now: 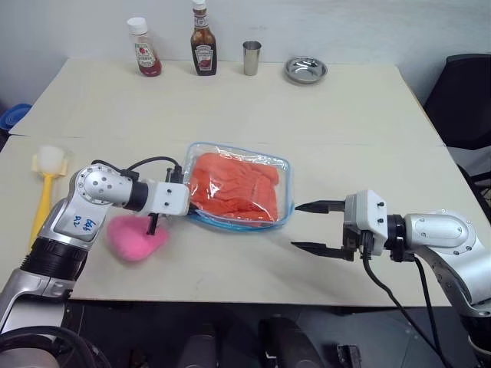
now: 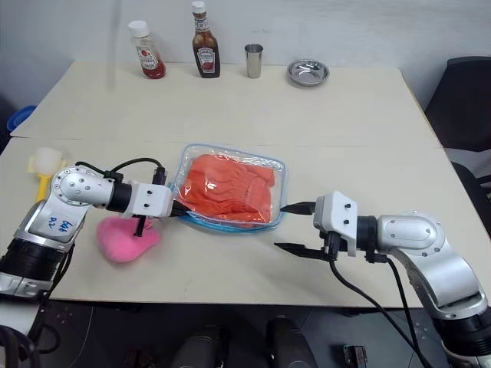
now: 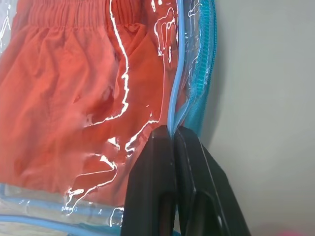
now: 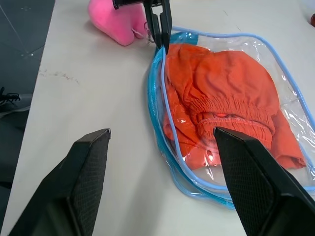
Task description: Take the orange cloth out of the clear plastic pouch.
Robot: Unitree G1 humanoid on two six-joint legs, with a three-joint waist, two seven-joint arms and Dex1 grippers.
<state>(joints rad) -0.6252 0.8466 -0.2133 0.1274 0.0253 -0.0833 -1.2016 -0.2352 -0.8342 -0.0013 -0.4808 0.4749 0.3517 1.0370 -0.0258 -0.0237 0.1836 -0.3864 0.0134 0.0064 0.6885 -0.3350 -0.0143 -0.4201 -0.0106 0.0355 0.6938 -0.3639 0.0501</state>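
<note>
So the clear plastic pouch (image 1: 239, 186) was lying flat around the middle of the frame on the pale, matte tabletop (image 1: 230, 107), a floppy see-through rectangle with rounded corners, light blue trim all along its edge and shiny crinkles catching the light. The orange cloth (image 1: 232, 186) was still fully inside it, soft and wrinkly, bunched in folds, with a gathered elastic-looking band you could see from the wrist views. The left gripper (image 3: 173, 135) had its two black fingers pressed together right on the blue-trimmed edge of the pouch, pinching it at the pouch's left side. The right gripper (image 1: 311, 227) sat just off the pouch's right edge, lower right of the frame, with its two black, finely textured fingers spread wide and nothing between them, not touching the pouch. One pink plush toy (image 1: 136, 235), fuzzy and kind of heart-shaped, was lower left, just beside the left gripper. One yellow-handled brush (image 1: 46, 180) with a whitish head lay at the far left edge. Along the top of the frame there were two sauce bottles, a red ketchup bottle (image 1: 144, 48) with a white cap and a darker brown sauce bottle (image 1: 202, 39), then one small shiny metal cup (image 1: 252, 58) and one round metal dish (image 1: 305, 70), all well apart from the pouch.
</note>
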